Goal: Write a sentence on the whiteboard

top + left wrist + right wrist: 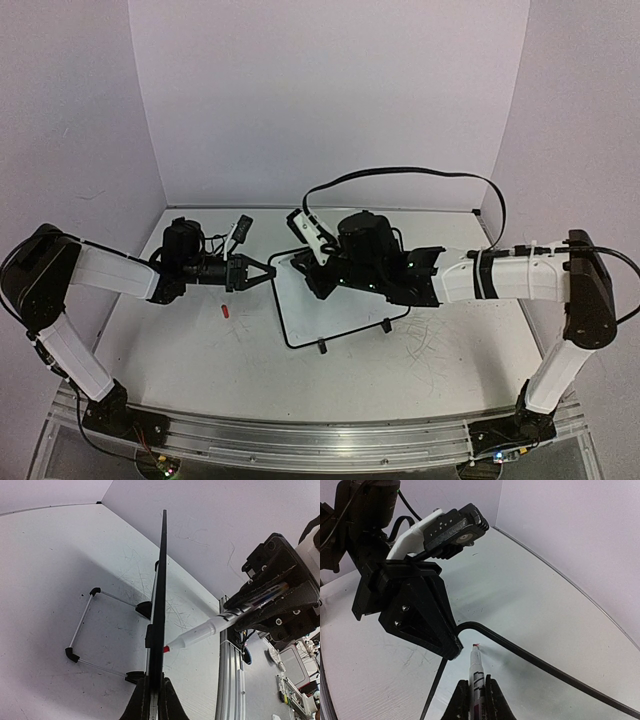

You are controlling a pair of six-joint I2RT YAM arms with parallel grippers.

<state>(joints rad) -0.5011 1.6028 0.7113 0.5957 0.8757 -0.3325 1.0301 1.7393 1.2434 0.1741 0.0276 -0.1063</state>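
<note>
No words or numbers can be read anywhere. The marker [476, 680] carries dark print and coloured bands along its barrel, but they are too blurred to make out. On the whiteboard [340, 310], seen from above, no lettering is legible.

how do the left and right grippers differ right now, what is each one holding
The left gripper is shut on the edge of the whiteboard; the right gripper is shut on a marker. The left gripper comes in at the board's left corner, while the right gripper reaches over from the right, the marker's red tip close to the board's face. Both are closed and meet at the board.
</note>
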